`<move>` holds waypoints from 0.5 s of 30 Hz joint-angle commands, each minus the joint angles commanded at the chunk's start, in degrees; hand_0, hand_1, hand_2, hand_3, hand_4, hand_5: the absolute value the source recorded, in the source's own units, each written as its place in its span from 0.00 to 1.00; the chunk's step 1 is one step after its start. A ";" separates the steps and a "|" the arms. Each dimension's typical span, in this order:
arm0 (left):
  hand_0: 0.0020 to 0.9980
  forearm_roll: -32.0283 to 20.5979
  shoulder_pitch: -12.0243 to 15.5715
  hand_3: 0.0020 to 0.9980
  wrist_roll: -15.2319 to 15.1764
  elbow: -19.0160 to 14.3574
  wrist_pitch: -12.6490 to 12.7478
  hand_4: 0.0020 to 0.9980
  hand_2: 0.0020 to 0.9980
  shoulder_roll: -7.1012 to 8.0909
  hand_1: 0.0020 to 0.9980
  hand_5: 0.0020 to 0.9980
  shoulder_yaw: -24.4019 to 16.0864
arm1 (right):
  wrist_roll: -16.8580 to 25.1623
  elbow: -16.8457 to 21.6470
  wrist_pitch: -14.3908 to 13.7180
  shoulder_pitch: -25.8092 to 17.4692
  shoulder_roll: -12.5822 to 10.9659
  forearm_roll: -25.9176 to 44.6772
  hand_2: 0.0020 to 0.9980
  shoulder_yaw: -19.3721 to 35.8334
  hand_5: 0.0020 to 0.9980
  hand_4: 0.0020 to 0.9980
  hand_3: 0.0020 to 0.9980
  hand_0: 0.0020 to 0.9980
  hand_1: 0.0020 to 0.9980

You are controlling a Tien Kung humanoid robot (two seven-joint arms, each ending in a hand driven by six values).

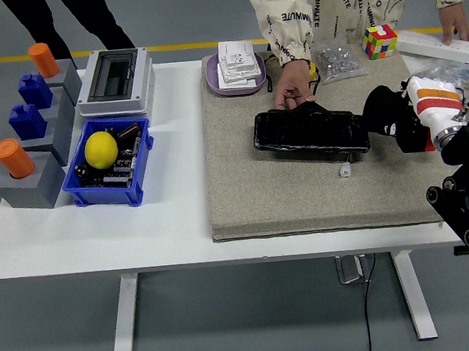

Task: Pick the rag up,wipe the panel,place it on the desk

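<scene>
A glossy black panel lies on a beige-grey mat covering part of the white worktop. Right of the panel, the right hand is white with orange and red bands, holding the black rag. Left of the mat, a blue bin holds a yellow lemon, beside grey blocks topped with orange and blue pieces. On the mat's back right corner stands a multicoloured cube
</scene>
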 joint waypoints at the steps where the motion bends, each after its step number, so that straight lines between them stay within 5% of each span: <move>1: 0.65 0.07 0.06 0.57 0.02 0.00 0.01 0.60 0.74 0.03 0.70 0.47 -0.03 | -0.09 0.30 0.01 -0.06 0.12 0.11 0.42 -0.20 0.15 1.00 0.43 0.27 0.35; 15: 0.65 -0.06 0.20 0.57 -0.10 0.00 -0.08 0.60 0.74 0.37 0.70 0.47 0.80 | -1.23 3.29 0.09 -0.76 1.65 0.84 0.42 -2.47 0.14 1.00 0.43 0.27 0.36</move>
